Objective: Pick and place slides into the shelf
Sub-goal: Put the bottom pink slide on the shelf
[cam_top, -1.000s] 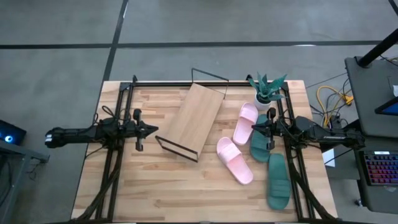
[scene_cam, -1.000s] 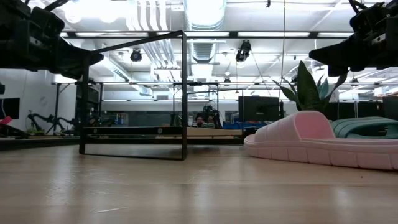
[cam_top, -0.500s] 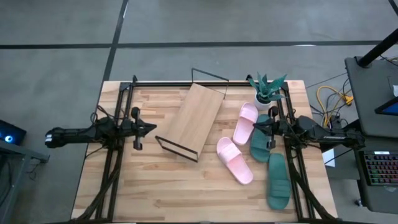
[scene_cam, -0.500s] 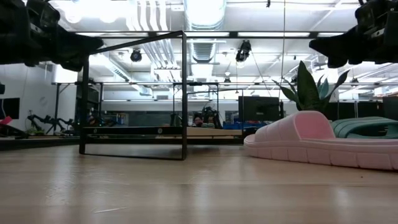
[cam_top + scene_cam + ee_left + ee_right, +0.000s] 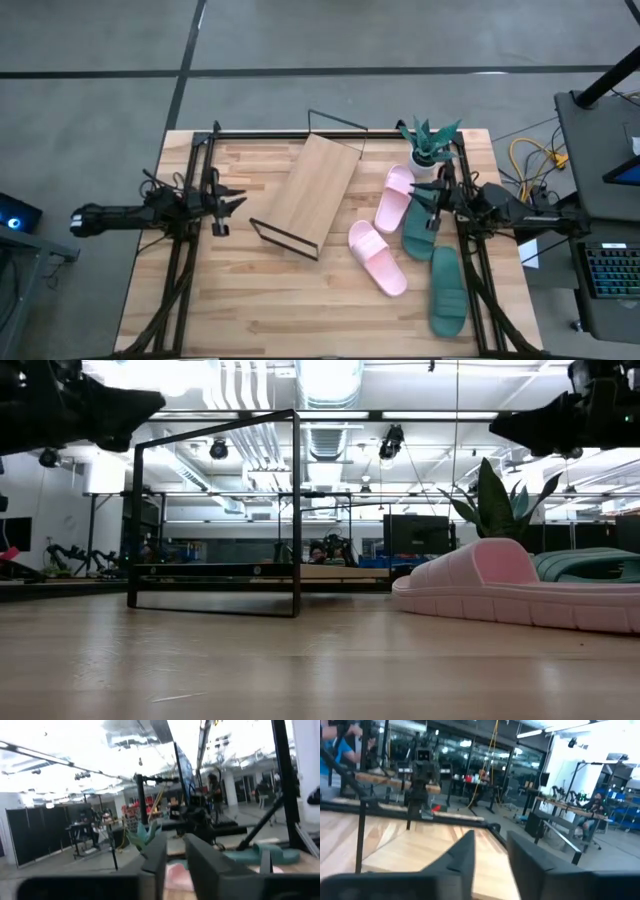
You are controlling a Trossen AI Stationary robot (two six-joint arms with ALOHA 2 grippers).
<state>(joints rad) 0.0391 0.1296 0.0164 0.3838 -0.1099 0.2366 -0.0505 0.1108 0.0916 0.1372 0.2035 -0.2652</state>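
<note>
My left gripper hangs over the table's left side, just left of the shelf, touching nothing; jaws stand apart w/ a narrow gap, nothing btwn them. Shelf lies tilted mid-table, bare board in black wire frame. Right of it: two pink slides, one near the shelf's lower corner, the other farther back. Two teal slides lie right of the pink ones, near the table edge. My right gripper hovers over the upper teal slide, jaws slightly apart, empty. Potted plant stands just behind.
</note>
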